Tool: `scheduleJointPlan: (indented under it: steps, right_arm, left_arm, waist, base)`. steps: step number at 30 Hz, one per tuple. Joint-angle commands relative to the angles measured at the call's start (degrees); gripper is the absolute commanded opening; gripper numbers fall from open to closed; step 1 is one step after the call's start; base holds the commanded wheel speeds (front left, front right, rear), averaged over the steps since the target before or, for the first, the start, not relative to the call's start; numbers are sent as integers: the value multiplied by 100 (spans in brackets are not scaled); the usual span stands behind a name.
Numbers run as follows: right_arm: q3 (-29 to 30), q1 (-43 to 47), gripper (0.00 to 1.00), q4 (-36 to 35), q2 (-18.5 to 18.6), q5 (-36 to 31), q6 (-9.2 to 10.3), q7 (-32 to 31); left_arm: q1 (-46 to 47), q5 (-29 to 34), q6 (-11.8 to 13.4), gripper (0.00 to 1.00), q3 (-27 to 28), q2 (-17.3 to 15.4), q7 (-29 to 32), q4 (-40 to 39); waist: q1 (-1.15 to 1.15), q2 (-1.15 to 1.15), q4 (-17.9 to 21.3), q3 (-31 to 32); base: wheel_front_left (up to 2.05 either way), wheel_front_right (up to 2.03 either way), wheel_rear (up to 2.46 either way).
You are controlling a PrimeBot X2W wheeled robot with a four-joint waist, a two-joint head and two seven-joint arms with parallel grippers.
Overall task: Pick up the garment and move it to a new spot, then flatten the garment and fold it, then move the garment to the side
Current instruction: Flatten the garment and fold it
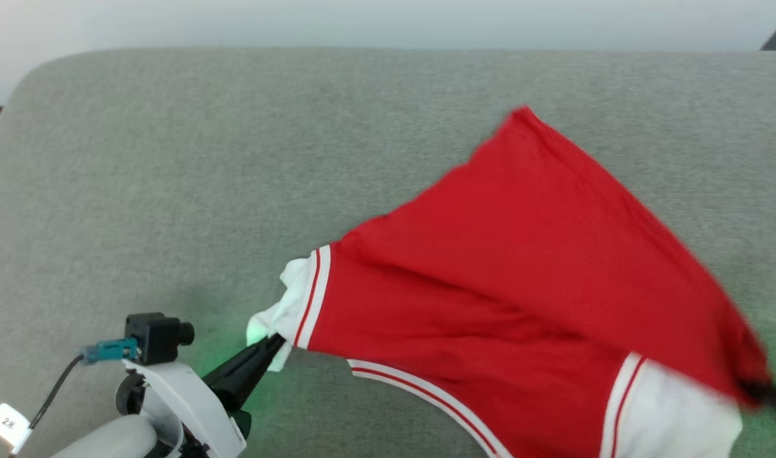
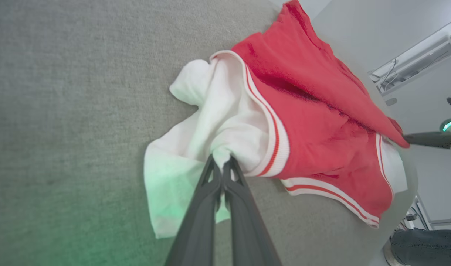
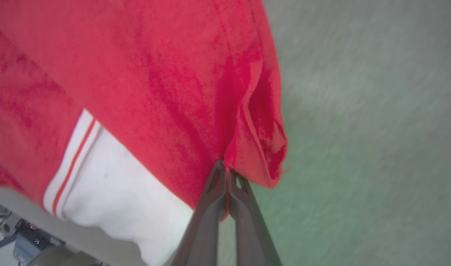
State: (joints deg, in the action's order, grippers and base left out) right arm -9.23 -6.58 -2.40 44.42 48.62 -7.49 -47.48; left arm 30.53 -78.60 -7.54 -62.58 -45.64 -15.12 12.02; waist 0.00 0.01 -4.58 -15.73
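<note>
- The left gripper [image 1: 275, 343] sits nearest, at the lower left of the head view. Its two dark fingers [image 2: 207, 192] are pressed together on a bunch of white lining.
- That lining belongs to the garment [image 1: 521, 273] and spills out of a striped hem. The gripper pinches the garment's left end, and the red cloth runs away from it to the right.
- The right gripper [image 1: 766, 394] is at the lower right edge of the head view. In its own wrist view the fingers [image 3: 207, 214] are closed on a folded red edge of the garment, with a white panel just to their left.
- The garment spans between the two grippers, drawn into long creases. Its right part is blurred.
- Farther out, the red cloth narrows to a corner that points toward the far side of the grey surface [image 1: 235, 159], which lies under it.
- Green light tints the surface beside each gripper.
- Beyond the surface's edge, the left wrist view shows a person's leg [image 2: 425, 244] in dark trousers.
</note>
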Motion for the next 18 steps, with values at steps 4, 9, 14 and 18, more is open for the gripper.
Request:
scheduleJointPlan:
  steps: [4,9,14,18]
  right_arm:
    - [241,971,0,-650,-357,-176,0,-149]
    - [202,1713,0,-1241,-862,-392,0,-404]
    - [152,1694,80,-1493,-1172,-726,0,-153]
    - [355,1670,100,-1716,-1103,-824,0,-98]
  left_arm:
    - [-197,232,15,0,332,110,3,106]
    - [-294,421,15,0,607,218,3,230]
    - [-344,535,15,0,725,294,2,283]
    - [-351,574,15,0,738,330,2,268]
  waist:
    - [0,-1,271,150]
    - [0,-1,396,124]
    - [0,-1,492,99]
    - [0,-1,470,91]
  base:
    - [0,0,0]
    - [0,0,0]
    - [0,0,0]
    - [0,0,0]
